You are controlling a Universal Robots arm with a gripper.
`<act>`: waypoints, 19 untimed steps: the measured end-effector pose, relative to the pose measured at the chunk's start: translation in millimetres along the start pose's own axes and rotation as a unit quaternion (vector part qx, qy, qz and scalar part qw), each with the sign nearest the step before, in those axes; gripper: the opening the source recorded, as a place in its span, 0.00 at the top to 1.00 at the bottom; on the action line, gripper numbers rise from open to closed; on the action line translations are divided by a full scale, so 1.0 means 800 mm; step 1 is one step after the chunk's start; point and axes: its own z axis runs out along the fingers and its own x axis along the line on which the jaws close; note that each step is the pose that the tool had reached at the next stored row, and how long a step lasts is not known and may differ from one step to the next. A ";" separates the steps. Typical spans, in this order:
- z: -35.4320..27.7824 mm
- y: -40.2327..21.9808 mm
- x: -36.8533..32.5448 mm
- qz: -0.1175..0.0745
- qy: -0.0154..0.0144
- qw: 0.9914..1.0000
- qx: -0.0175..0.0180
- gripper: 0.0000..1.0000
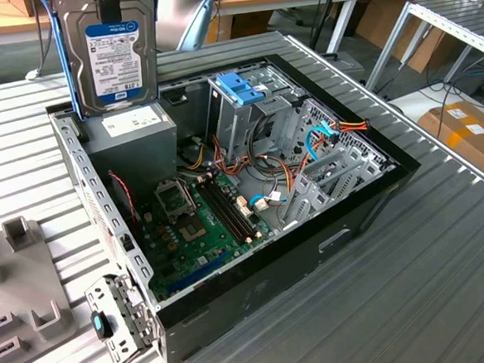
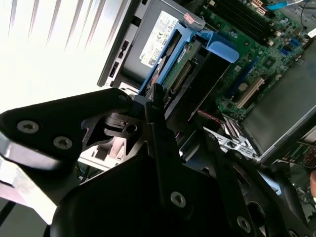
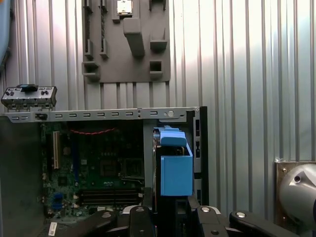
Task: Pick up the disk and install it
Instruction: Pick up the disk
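The disk is being held tight in the gripper, standing upright over a corner of the open computer case.

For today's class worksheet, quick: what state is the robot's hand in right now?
Hand: closed on the disk, holding it upright over the open computer case.

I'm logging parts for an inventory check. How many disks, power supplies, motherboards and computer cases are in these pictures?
disk: 1
power supply: 1
motherboard: 1
computer case: 1
Total: 4
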 end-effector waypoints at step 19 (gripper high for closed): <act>0.0000 -0.0961 -0.0053 0.000 0.000 1.000 0.000 0.65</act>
